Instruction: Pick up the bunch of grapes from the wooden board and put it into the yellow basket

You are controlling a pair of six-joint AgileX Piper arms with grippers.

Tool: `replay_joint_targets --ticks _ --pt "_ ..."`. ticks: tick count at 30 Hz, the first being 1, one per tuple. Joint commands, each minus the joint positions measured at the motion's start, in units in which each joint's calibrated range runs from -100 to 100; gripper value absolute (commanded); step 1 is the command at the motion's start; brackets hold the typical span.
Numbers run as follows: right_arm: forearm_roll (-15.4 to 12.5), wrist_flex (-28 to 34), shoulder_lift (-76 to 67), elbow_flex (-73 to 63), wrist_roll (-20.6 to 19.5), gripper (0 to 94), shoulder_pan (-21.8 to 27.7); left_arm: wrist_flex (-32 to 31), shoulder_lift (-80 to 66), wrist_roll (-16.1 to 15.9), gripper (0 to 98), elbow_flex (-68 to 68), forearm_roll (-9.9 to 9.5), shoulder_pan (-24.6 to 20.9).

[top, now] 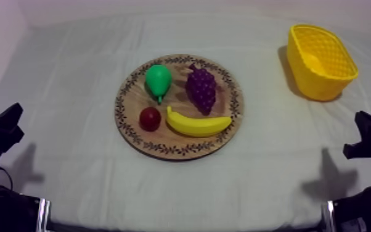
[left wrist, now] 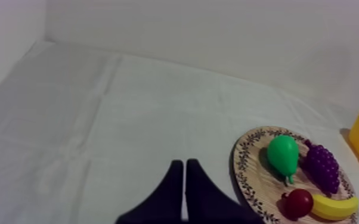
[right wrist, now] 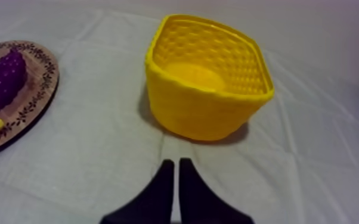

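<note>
grapes (top: pixel 201 89) on board (top: pixel 163 147), basket (top: pixel 321 62) apart.

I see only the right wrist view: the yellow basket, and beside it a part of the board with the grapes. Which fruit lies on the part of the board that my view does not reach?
Observer: A small red fruit lies on the wooden board, next to the pear and one end of the banana.
Operator: Thank you. And where is the left claw?
Observer: The left claw is shut on nothing, over the bare cloth beside the board, on the side away from the yellow basket.
</note>
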Motion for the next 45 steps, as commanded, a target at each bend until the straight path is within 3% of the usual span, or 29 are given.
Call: replay_joint_targets --ticks 1,10,23,36,45 --pt "-0.1 0.1 0.0 0.0 0.6 0.9 0.0 0.0 0.0 0.0 0.1 0.0 0.01 0.0" --pt "-0.3 1.0 0.3 -0.4 1.7 0.3 -0.9 0.0 0.0 0.0 0.1 0.0 0.01 0.0" --pt "2.8 -0.9 8.3 -8.3 -0.4 0.2 -4.9 0.0 0.0 0.0 0.1 0.0 0.01 0.0" --pt "7.0 -0.1 25.2 -24.3 -5.5 0.2 -13.2 0.0 0.0 0.0 0.1 0.0 0.01 0.0" --pt "11.2 6.4 39.1 -38.0 -11.2 0.2 -20.5 0.0 0.0 0.0 0.1 0.0 0.01 0.0"
